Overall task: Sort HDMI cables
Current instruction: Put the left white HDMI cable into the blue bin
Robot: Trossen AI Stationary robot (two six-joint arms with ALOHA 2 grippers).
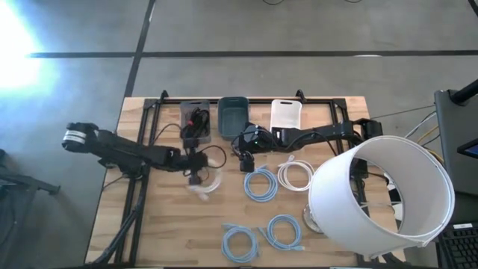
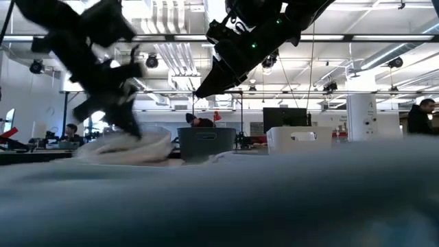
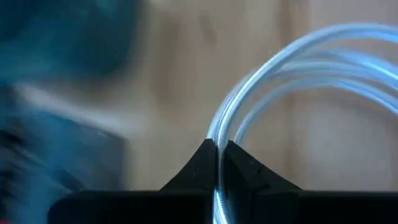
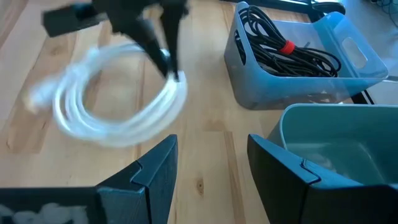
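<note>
left gripper [image 1: 196, 173] clamped on white cable [image 1: 209, 181], left-centre of table, presumably for carrying to a far bin [image 1: 196, 119]. right gripper [image 4: 208, 163] fingers apart, waiting by teal bin [image 1: 233, 114].

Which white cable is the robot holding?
The white coil pinched by the left gripper, beside the grey bin. The other white coil lies untouched on the table.
</note>
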